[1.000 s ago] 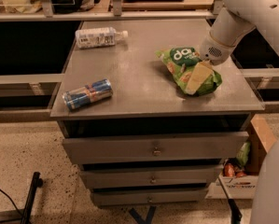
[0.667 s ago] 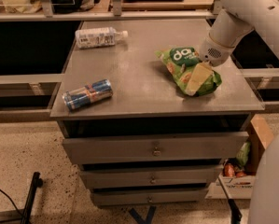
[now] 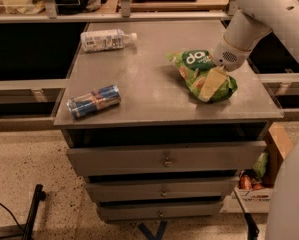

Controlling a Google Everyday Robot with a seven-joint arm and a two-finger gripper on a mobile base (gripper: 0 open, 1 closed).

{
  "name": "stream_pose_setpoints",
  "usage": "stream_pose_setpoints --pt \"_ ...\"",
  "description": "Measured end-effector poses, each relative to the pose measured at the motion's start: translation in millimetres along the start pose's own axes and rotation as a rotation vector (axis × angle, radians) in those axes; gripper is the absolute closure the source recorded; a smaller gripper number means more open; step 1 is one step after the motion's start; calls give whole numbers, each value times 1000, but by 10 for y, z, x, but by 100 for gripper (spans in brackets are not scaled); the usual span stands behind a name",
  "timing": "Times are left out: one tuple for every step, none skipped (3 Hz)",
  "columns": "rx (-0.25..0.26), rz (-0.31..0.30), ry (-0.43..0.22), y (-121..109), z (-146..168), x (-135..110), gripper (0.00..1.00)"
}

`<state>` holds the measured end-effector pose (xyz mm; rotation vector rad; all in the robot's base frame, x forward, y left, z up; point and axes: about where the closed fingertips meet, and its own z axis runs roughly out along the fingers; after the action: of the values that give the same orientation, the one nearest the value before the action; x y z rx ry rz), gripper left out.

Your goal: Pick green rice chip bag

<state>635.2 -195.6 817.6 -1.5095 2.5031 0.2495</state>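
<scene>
The green rice chip bag (image 3: 193,66) lies on the right side of the grey metal cabinet top (image 3: 149,91), with its dark green oval and white letters facing up. My gripper (image 3: 212,82) comes down from the white arm at the upper right and rests on the right half of the bag, covering part of it. The bag lies flat on the surface.
A blue and silver drink can (image 3: 94,101) lies on its side near the front left edge. A clear plastic bottle with a white label (image 3: 106,40) lies at the back left. Drawers (image 3: 164,159) sit below the top. A box with packages (image 3: 256,176) stands on the floor at right.
</scene>
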Motion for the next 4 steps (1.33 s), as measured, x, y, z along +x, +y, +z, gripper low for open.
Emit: stream_pose_setpoints --pt "-23 -9 -27 39 -9 -2 100" --pt "-33 -31 -86 78 -157 -64 100" --pt "-13 -70 -139 123 -362 -168 100" --pt "5 -98 -178 152 -511 -251 100"
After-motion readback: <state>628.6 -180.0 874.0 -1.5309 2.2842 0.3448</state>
